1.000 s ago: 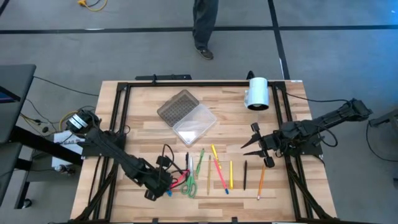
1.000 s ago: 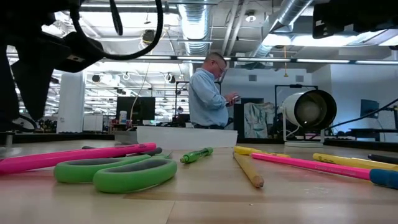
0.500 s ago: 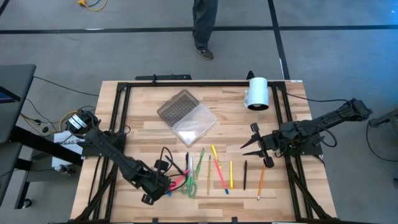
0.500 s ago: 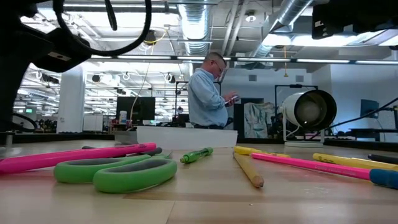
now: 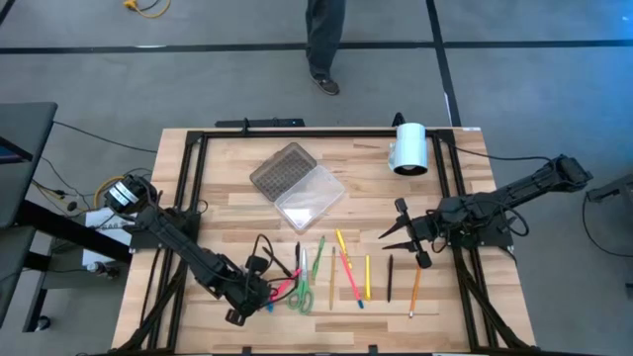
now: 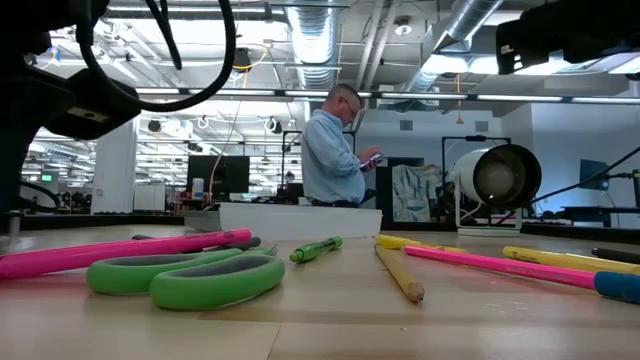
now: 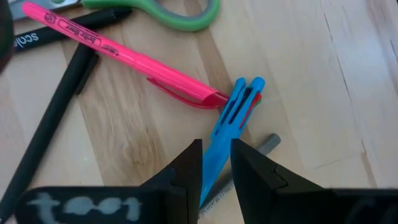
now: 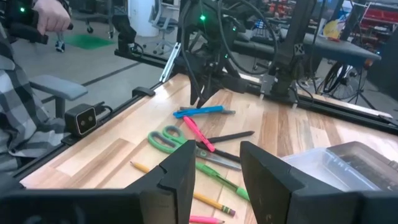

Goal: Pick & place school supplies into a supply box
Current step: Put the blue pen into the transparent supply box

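Observation:
Pens and pencils lie in a loose row near the table's front: a pink pen [image 7: 124,56], a blue pen [image 7: 239,106], black pens, yellow and orange pencils [image 5: 367,277], and green-handled scissors [image 5: 302,294]. The supply box [image 5: 297,183] lies open farther back, its grey dotted lid beside its clear tray. My left gripper [image 7: 216,146] points steeply down over the blue pen at the row's left end. It is narrowly open, with one finger on each side of the pen's shaft. My right gripper [image 5: 396,222] hangs open above the table's right part.
A white cylinder [image 5: 410,148] lies at the far right of the table. Black frame rails [image 5: 188,168] run along the table's edges. A person [image 5: 321,44] stands beyond the far edge. Bare wood lies between the box and the row of pens.
My left gripper has sunk a little toward the blue pen and tipped slightly steeper, its finger gap unchanged. The pens, scissors and box lie where they were.

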